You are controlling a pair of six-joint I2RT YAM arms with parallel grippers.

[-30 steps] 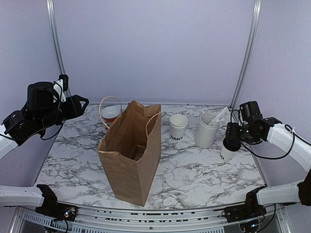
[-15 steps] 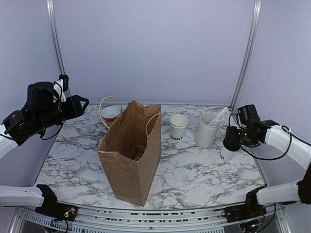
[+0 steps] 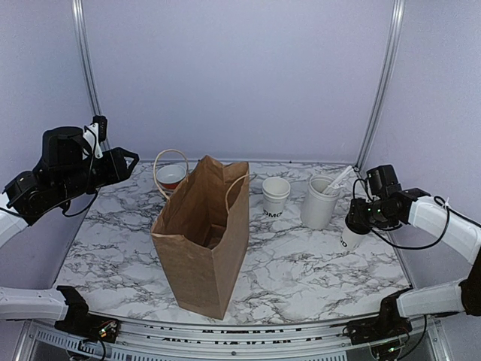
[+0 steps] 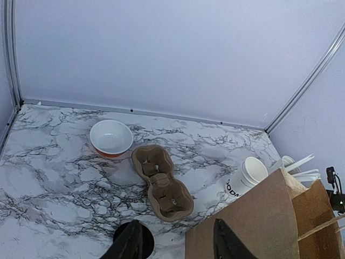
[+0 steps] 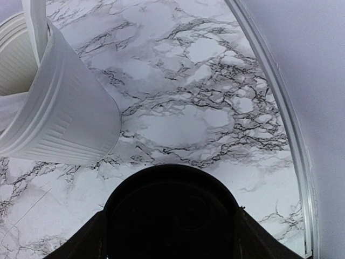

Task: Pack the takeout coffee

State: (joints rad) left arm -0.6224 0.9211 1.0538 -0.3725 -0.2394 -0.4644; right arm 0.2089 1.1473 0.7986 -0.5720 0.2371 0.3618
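Marble table (image 3: 301,272): bag (image 3: 203,248), bowl (image 3: 171,177), takeout coffee (image 3: 349,240)

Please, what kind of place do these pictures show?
Probably a staged robot test booth, not a real café: plain lilac walls enclose a marble-patterned table, where a brown paper bag, a cardboard cup carrier and a lidless paper cup imitate a takeout counter.

Colours, 4 items
Counter (image 3: 301,271) white marble w/ black veins; bag (image 3: 203,256) brown; takeout coffee (image 3: 350,239) white, lid (image 5: 172,210) black; bowl (image 4: 111,137) red out, white in.
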